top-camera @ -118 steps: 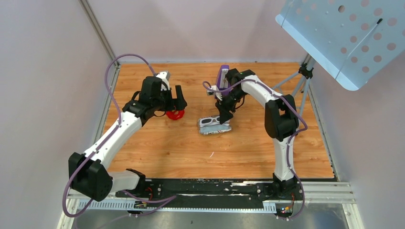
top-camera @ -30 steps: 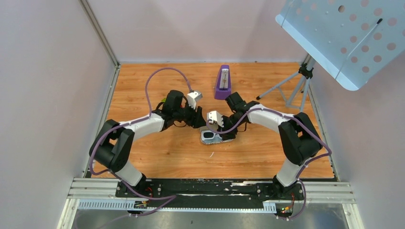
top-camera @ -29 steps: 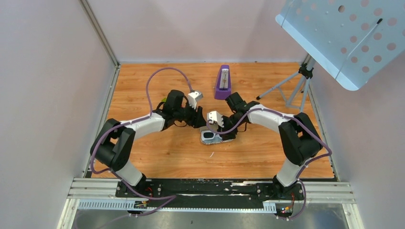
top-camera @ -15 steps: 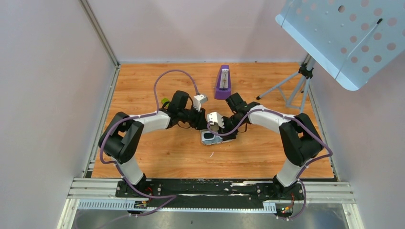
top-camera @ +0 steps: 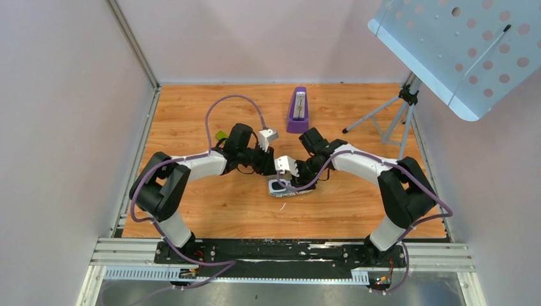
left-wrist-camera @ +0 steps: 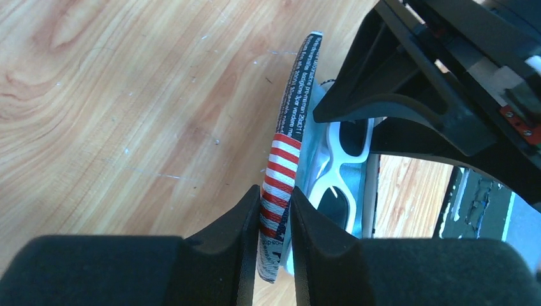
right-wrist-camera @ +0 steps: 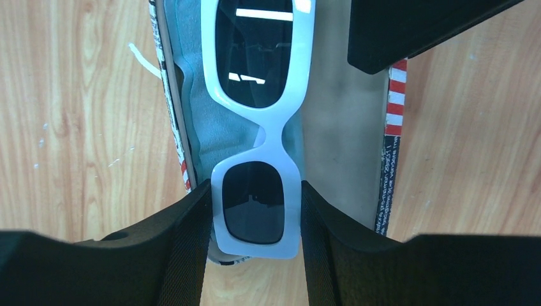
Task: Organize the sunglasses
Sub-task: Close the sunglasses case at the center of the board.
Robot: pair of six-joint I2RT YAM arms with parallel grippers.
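Near the table (top-camera: pixel 191 108) middle we log left arm (top-camera: pixel 194 164) and right arm (top-camera: pixel 360 160) low, angled inward; left jaws pinch the striped case (left-wrist-camera: pixel 282 182) edge, right jaws clamp one sunglasses (right-wrist-camera: pixel 255 127) lens.

The left pincer (left-wrist-camera: pixel 275 205) has its two black fingers (left-wrist-camera: pixel 233 226) pressed together on the raised red-and-white striped fabric flap (left-wrist-camera: pixel 282 171) of a patterned oblong case, which lies open and shows a black band of white print toward its top. Just right of the flap, white plastic-framed sunglasses (left-wrist-camera: pixel 332 175) with dark lenses lie on light blue cloth (left-wrist-camera: pixel 311 167). The right pincer (left-wrist-camera: pixel 349 132) comes in from the upper right, its black fingers on either side of the far lens. Light scratched wooden counter (left-wrist-camera: pixel 127 95) fills the left.
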